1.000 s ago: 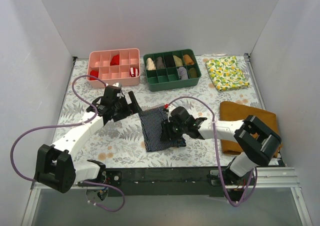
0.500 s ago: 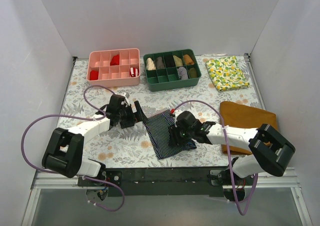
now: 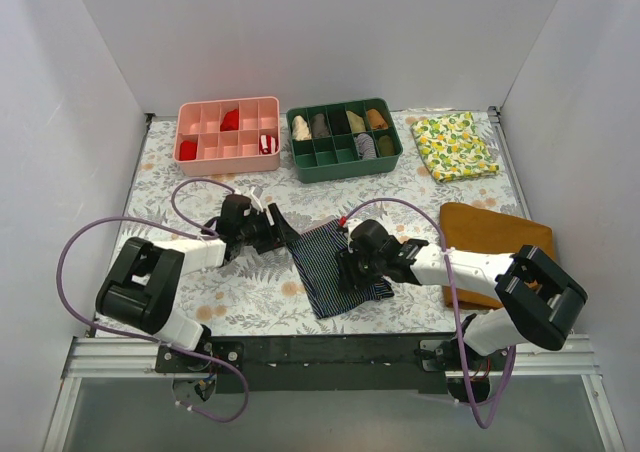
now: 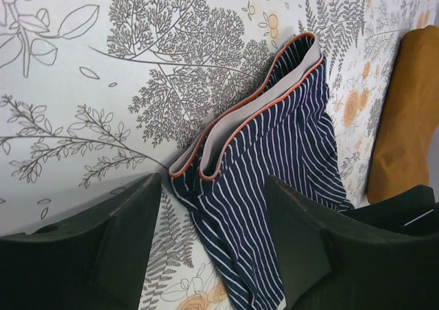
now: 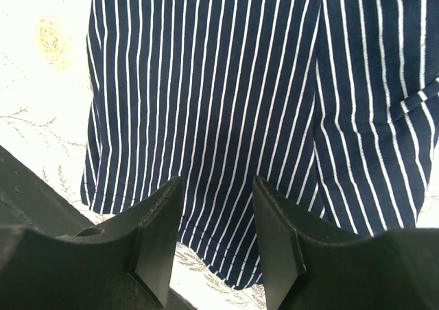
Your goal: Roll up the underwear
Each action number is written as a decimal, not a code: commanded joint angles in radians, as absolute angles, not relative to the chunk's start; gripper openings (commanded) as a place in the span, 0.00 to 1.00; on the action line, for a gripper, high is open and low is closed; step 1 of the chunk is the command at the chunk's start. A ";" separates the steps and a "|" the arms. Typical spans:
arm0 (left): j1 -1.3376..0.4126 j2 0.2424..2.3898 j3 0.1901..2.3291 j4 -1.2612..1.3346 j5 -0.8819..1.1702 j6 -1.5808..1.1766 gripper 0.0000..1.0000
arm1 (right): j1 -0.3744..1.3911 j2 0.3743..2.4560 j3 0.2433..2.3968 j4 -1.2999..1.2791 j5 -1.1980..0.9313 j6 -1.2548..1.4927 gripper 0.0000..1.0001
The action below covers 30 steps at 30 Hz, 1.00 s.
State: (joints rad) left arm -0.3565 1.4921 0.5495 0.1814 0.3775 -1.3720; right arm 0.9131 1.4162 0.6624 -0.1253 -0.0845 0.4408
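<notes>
The underwear (image 3: 322, 264), navy with thin pale stripes and an orange-edged waistband, lies folded flat on the floral table between the two arms. My left gripper (image 3: 279, 234) sits low at its upper left corner. In the left wrist view the waistband corner of the underwear (image 4: 274, 145) lies between the spread fingers (image 4: 130, 234) of the left gripper (image 4: 214, 238), which does not pinch it. My right gripper (image 3: 350, 268) rests on the cloth's right side. In the right wrist view it (image 5: 216, 221) stands open over the underwear (image 5: 226, 97) near the hem.
At the back stand a pink tray (image 3: 230, 164) and a green tray (image 3: 350, 169) holding rolled items. A lemon-print cloth (image 3: 455, 144) lies at the back right. A mustard-brown cloth (image 3: 500, 237) lies under the right arm. Purple cables loop beside both arms.
My left gripper has come down and right to the waistband corner, and its jaws have narrowed. The underwear has turned and shifted slightly right. The right gripper has barely moved.
</notes>
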 commanded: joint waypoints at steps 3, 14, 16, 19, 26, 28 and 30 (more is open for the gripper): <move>-0.353 1.565 0.537 0.241 0.379 -1.370 0.57 | 0.917 1.424 0.709 -0.144 -0.075 0.431 0.53; -0.353 1.529 0.497 0.235 0.367 -1.376 0.53 | 0.917 1.433 0.715 -0.147 -0.075 0.436 0.54; -0.353 1.509 0.488 0.236 0.367 -1.373 0.54 | 0.917 1.434 0.715 -0.144 -0.075 0.440 0.54; -0.353 1.496 0.480 0.239 0.368 -1.370 0.54 | 0.919 1.437 0.715 -0.143 -0.078 0.445 0.53; -0.353 1.532 0.459 0.276 0.374 -1.382 0.53 | 0.917 1.440 0.723 -0.149 -0.078 0.442 0.54; -0.353 1.549 0.463 0.284 0.373 -1.384 0.48 | 0.919 1.439 0.721 -0.150 -0.078 0.442 0.53; -0.353 1.577 0.480 0.288 0.374 -1.382 0.43 | 0.919 1.437 0.721 -0.150 -0.077 0.442 0.53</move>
State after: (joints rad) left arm -0.3546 1.5223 0.4835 0.3363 0.4004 -1.3964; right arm 0.9131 1.4357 0.6849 -0.1413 -0.0811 0.4419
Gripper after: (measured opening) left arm 0.482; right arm 0.534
